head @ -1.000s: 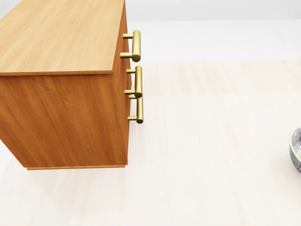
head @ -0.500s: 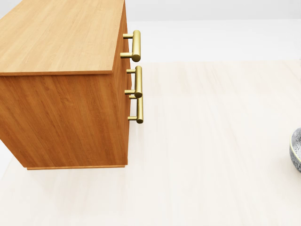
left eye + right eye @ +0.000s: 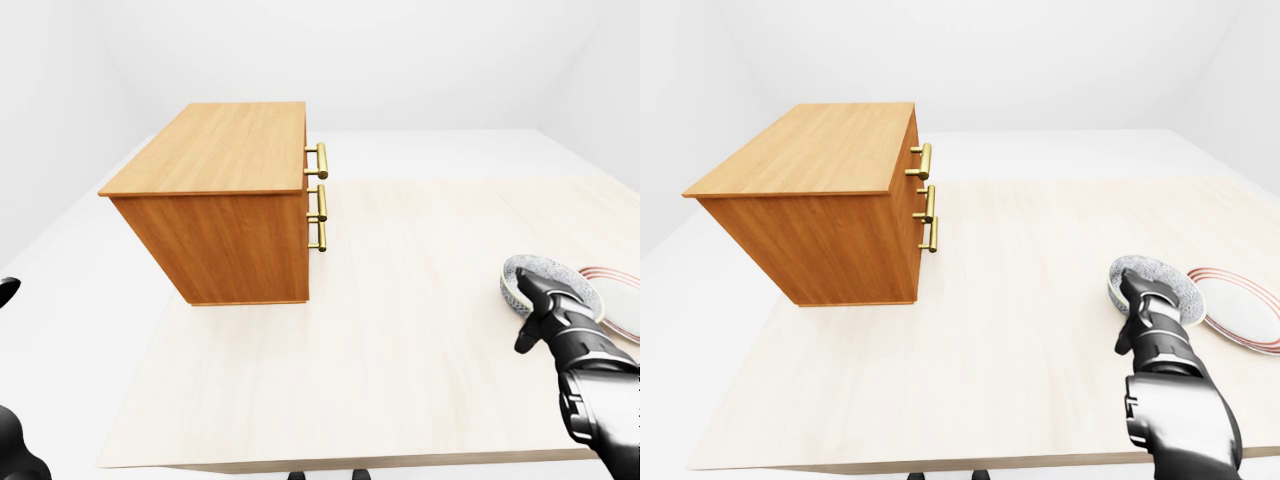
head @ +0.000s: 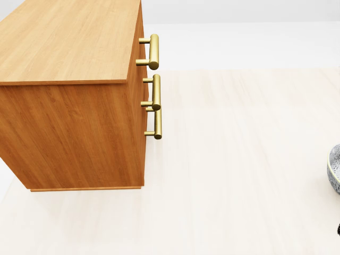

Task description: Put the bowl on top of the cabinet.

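Note:
A grey speckled bowl [image 3: 1152,272] stands on the pale wooden table [image 3: 970,330], near its right side. My right hand [image 3: 1136,306] reaches up from the bottom right, its black fingers [image 3: 1143,290] over the bowl's near rim and the thumb spread below it; the bowl still rests on the table. The wooden cabinet [image 3: 225,150] stands at the left, its flat top bare. In the head view only the bowl's edge [image 4: 334,169] shows at the right border. Black parts of my left arm [image 3: 14,450] sit at the left-eye view's bottom left; its fingers are hidden.
A white plate with red rings [image 3: 1242,305] lies just right of the bowl, partly under it. Three brass handles [image 3: 319,160] stick out from the cabinet's right face, towards the bowl. The table's near edge [image 3: 940,462] runs along the bottom.
A small black tip of my right hand has appeared at the bottom right edge of the head view. The cabinet and bowl have not moved.

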{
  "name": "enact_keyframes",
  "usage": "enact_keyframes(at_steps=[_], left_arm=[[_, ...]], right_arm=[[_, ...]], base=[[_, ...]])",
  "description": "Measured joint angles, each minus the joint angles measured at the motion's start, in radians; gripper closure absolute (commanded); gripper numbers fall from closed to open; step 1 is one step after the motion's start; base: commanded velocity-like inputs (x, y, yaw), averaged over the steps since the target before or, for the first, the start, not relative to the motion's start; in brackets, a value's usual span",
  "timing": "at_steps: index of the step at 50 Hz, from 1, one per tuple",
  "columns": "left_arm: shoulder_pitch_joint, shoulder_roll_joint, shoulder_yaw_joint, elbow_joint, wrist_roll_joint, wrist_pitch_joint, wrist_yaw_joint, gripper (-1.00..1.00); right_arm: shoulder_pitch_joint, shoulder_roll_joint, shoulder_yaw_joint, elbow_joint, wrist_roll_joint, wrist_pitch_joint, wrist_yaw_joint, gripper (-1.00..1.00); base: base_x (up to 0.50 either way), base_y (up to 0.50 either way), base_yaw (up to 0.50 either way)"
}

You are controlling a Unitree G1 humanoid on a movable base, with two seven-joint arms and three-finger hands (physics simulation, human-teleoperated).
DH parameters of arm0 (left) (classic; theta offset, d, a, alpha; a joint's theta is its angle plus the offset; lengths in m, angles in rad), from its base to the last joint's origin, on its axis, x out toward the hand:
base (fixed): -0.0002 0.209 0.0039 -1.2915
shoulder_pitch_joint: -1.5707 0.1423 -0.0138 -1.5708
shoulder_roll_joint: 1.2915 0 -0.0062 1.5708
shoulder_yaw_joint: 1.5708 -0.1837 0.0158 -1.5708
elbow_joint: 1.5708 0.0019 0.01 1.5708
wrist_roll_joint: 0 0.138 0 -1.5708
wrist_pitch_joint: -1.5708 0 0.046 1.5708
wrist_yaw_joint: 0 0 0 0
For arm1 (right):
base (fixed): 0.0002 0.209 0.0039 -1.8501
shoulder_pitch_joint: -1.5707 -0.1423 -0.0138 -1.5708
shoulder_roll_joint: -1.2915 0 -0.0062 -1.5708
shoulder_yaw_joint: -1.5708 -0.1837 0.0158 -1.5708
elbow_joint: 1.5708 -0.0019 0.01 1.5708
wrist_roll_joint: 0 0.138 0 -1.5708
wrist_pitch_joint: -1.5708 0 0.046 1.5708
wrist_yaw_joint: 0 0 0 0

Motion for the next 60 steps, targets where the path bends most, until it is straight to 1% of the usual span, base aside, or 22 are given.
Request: enact_keyframes(at_steps=[26,27,28,29,36,54,60], left_arm=[[0.001,-0.002,0.000,-0.001,0.001,0.000,-0.002,-1.00],[0.001,-0.002,0.000,-0.001,0.001,0.000,-0.002,-1.00],[0.001,-0.002,0.000,-0.002,0.001,0.000,-0.002,-1.00],[0.001,-0.002,0.000,-0.002,0.001,0.000,-0.001,-1.00],[0.001,-0.001,0.000,-0.004,0.000,0.000,0.000,-1.00],[0.003,-0.002,0.003,-0.011,-0.002,0.000,0.002,-1.00],[0.002,-0.002,0.003,-0.013,-0.002,0.000,0.003,-1.00]], right_arm=[[0.049,0.044,-0.012,0.001,0.047,0.000,-0.026,-1.00],[0.051,0.045,-0.012,0.000,0.048,0.000,-0.027,-0.35],[0.051,0.046,-0.013,0.000,0.049,0.000,-0.029,0.13],[0.052,0.045,-0.014,-0.001,0.048,0.000,-0.032,1.00],[0.047,0.023,-0.016,-0.013,0.034,0.000,-0.064,1.00],[0.043,0.022,-0.016,-0.013,0.004,0.000,-0.075,1.00],[-0.013,0.028,-0.019,-0.002,0.048,0.000,-0.084,1.00]], base=[[0.00,0.00,0.00],[0.00,0.00,0.00],[0.00,0.00,0.00],[0.00,0.00,0.00],[0.00,0.00,0.00],[0.00,0.00,0.00],[0.00,0.00,0.00]])
